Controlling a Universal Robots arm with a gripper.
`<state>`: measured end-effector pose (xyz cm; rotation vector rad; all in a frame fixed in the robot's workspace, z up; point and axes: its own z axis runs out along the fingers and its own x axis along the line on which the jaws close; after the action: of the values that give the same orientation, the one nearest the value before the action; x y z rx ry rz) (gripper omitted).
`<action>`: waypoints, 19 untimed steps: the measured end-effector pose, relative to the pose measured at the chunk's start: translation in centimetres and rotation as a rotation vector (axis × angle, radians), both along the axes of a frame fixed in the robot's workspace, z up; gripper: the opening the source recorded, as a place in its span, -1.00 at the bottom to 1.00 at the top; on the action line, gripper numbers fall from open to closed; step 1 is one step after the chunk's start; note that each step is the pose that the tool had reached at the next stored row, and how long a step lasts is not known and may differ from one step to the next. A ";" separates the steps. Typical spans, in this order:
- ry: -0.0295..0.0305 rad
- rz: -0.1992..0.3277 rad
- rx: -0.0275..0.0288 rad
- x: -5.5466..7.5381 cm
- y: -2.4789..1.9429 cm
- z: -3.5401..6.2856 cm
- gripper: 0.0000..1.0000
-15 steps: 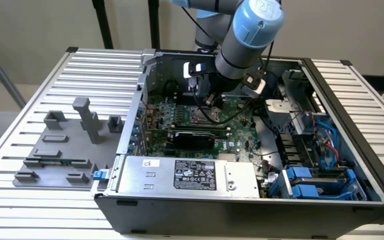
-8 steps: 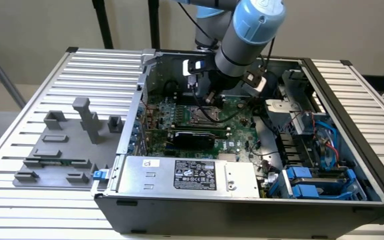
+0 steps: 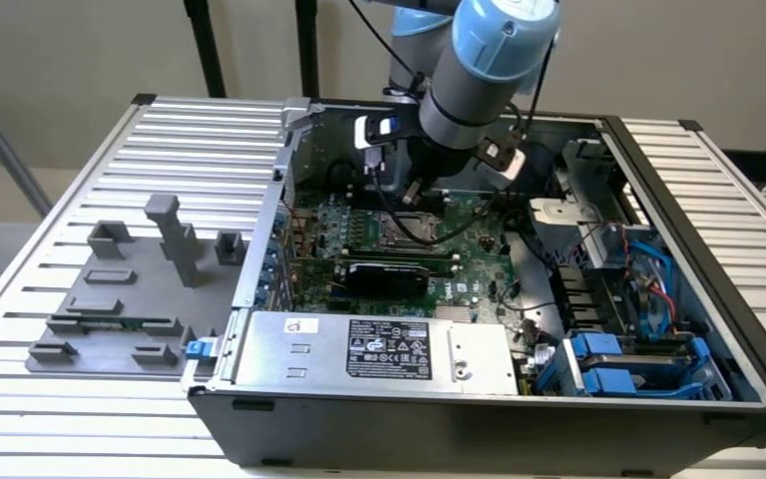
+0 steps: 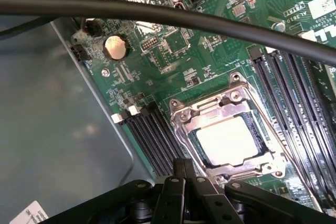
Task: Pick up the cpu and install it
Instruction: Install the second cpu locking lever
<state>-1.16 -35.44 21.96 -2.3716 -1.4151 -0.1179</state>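
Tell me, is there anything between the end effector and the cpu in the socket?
Nothing visible. In the wrist view the shut end effector sits just beside the socket frame, and the cpu lies bare inside it. The black cable crosses the board away from them.

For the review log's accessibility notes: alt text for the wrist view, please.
The cpu lies silvery in its metal socket frame on a green motherboard, close above the shut black tool. A black cable crosses overhead.

A slatted metal table (image 3: 51,399) carries an open computer case (image 3: 490,419) and grey fixture blocks (image 3: 131,289)
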 end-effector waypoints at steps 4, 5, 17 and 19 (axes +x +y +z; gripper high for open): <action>-0.0007 0.000 -0.0016 -0.2 -0.78 0.45 -0.79; -0.0007 0.000 -0.0015 -0.2 -1.04 0.60 -0.79; -0.0007 0.000 -0.0039 -0.4 -3.93 2.16 -0.79; -0.0008 0.000 -0.0063 -0.5 -4.23 2.23 -0.79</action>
<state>-1.65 -39.67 24.20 -2.3769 -1.4178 -0.1145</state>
